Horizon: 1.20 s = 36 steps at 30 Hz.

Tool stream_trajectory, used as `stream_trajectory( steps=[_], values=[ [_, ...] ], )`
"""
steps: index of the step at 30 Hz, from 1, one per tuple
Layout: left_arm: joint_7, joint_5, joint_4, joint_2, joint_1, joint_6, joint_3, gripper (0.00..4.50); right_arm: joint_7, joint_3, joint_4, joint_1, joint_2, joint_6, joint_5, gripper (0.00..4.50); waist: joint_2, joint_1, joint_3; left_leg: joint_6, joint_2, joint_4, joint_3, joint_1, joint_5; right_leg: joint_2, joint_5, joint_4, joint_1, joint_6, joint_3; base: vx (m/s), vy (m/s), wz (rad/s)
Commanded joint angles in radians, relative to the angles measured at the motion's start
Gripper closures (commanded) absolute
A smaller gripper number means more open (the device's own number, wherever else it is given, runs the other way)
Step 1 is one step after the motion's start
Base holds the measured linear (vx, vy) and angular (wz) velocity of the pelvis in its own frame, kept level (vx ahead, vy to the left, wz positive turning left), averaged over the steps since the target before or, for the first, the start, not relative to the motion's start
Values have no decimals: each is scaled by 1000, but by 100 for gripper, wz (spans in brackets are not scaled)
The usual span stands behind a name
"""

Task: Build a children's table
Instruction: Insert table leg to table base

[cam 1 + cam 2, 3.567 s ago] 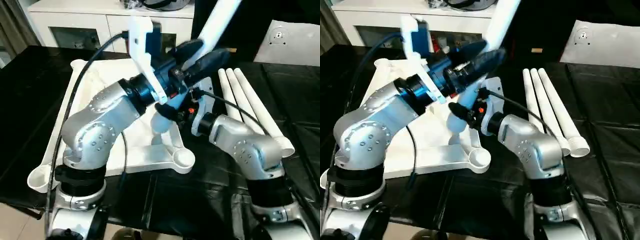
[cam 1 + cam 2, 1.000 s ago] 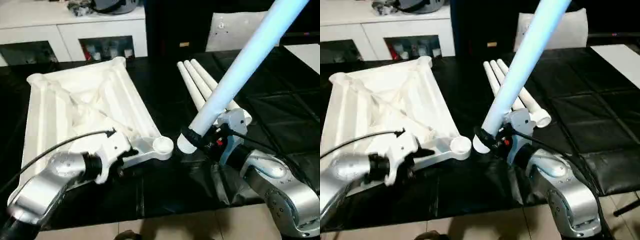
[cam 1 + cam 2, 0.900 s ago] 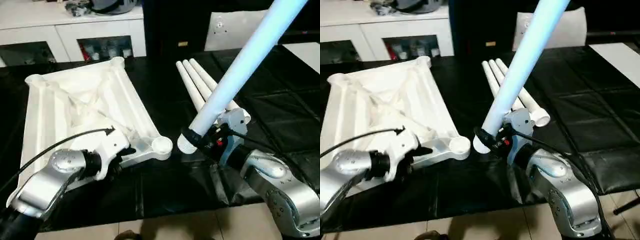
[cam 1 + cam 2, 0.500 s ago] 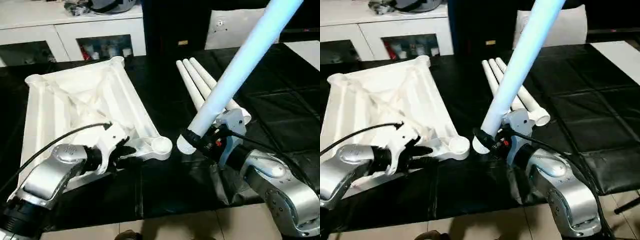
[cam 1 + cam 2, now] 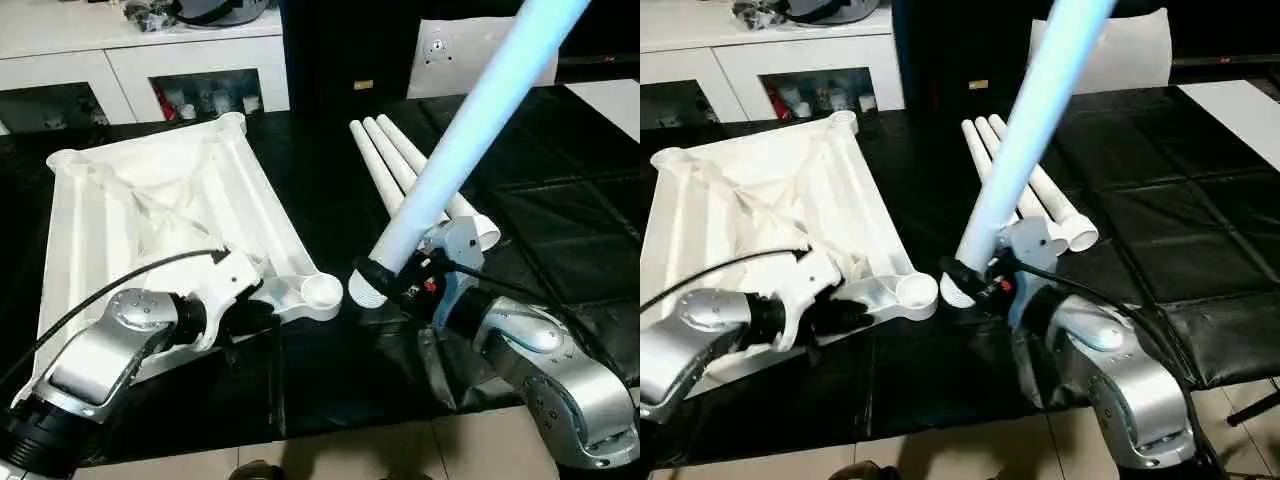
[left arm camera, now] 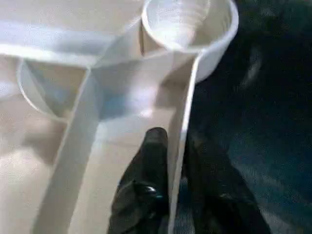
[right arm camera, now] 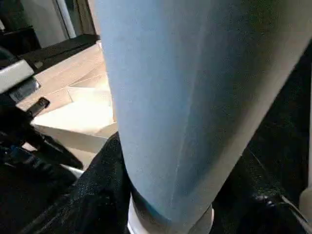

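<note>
Black quilted work surface (image 5: 560, 250), glossy, with pale floor below its near edge; behind the far edge, a white cabinet (image 5: 150, 60) with dark glass-fronted compartments. One white plastic table top (image 5: 150, 210), ribbed underside up, lies on the left half of the surface; its near right round corner socket (image 5: 320, 292) sits close to the near edge. Table legs: four. Three loose legs (image 5: 400, 170) lie side by side, touching, right of centre, wide ends toward the near edge. One raised leg (image 5: 470, 125) slants up and away, its wide end just beside the corner socket, not in it. Left gripper (image 6: 176, 161): fingers pinched on the thin rim wall of the table top beside that socket. Right gripper (image 5: 385, 278): fingers clamped around the raised leg near its wide end. The far right of the surface is bare.
</note>
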<state>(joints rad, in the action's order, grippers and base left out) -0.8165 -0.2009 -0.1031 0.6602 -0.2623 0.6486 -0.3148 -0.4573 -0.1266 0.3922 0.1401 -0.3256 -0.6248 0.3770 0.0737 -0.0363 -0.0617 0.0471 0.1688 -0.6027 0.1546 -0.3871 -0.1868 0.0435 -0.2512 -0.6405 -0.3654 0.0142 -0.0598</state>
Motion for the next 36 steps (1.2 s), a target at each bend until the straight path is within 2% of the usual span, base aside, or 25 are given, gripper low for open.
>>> stream_trajectory(
  steps=[1,2,7,13,14,15,18,21,23,25,26,27,28,30,31,32,36],
  values=[
    [1,23,-2,21,10,6,-6,425,-5,-1,5,11,1,10,-10,261,1,-4,51,-12,56,74,-24,17,-151,97,-86,88,34,187,60,0,0,0],
    [-4,28,-7,29,14,10,-14,425,-6,-3,3,11,1,13,-13,261,-2,-4,53,-12,56,73,-23,17,-148,96,-83,87,35,189,61,0,0,0],
    [12,37,-5,16,17,5,-1,449,-6,-5,-4,14,-2,21,-15,261,-1,-2,56,-20,54,70,-23,14,-115,96,-27,82,38,195,59,0,0,0],
    [72,119,11,10,30,-157,-13,450,4,-11,-17,17,0,50,-40,261,0,-4,60,-26,55,68,-22,14,-115,96,-30,84,39,192,60,0,0,0],
    [97,148,28,2,37,-235,-16,450,13,-11,-23,20,12,58,-44,261,-1,-5,62,-26,56,67,-23,15,-116,95,-29,84,40,189,60,0,0,0],
    [97,148,28,2,37,-235,-16,450,13,-11,-23,20,12,58,-44,261,-1,-4,62,-26,54,66,-21,14,-117,96,-30,84,40,186,60,0,0,0],
    [-4,110,79,-26,5,-361,-32,450,13,-18,-56,44,33,74,-45,261,-3,-7,64,-23,55,67,-20,17,-120,95,-44,85,36,186,60,0,0,0],
    [-33,94,92,-39,-2,-379,-33,450,2,-26,-74,56,34,80,-50,261,-1,-11,65,-20,57,66,-20,19,-110,95,-15,80,34,192,61,0,0,0],
    [-95,74,115,-54,-14,-425,-47,450,-43,-46,-112,89,22,49,-40,261,-10,-16,67,-25,56,65,-17,18,-95,95,5,77,35,199,61,0,0,0],
    [-138,91,148,-46,-26,-461,-81,450,-105,-76,-151,120,0,39,-38,261,-8,-25,69,-33,57,61,-17,19,-85,98,17,74,35,204,62,0,0,0],
    [-158,97,163,-43,-31,-483,-93,450,-129,-90,-165,131,-9,41,-41,261,-14,-30,68,-35,59,63,-14,22,-86,96,17,75,32,201,62,0,0,0],
    [-171,98,173,-43,-34,-499,-98,450,-141,-98,-173,136,-15,42,-44,261,-11,-35,67,-36,59,62,-14,20,-86,99,10,74,34,200,63,0,0,0],
    [-191,95,188,-50,-40,-525,-100,450,-162,-116,-194,146,-22,51,-54,261,-19,-42,66,-37,61,62,-12,20,-85,101,1,75,32,193,64,0,0,0],
    [-204,94,198,-56,-44,-539,-102,450,-179,-129,-205,152,-27,55,-58,261,-17,-49,68,-33,62,63,-12,21,-83,101,-8,74,31,189,63,0,0,0],
    [-208,104,207,-59,-47,-558,-106,450,-188,-139,-211,156,-31,59,-62,261,-17,-48,67,-33,62,63,-11,20,-86,102,-9,73,32,188,63,0,0,0],
    [-210,108,210,-60,-48,-563,-107,450,-190,-141,-213,157,-33,60,-63,261,-23,-48,67,-33,62,65,-11,19,-87,100,-16,72,33,182,62,0,0,0],
    [-188,164,274,-66,-64,-602,-115,450,-225,-175,-225,168,-66,45,-79,261,-27,-47,62,-14,64,70,-6,26,-139,103,-95,82,25,165,64,0,0,0]
  ],
)
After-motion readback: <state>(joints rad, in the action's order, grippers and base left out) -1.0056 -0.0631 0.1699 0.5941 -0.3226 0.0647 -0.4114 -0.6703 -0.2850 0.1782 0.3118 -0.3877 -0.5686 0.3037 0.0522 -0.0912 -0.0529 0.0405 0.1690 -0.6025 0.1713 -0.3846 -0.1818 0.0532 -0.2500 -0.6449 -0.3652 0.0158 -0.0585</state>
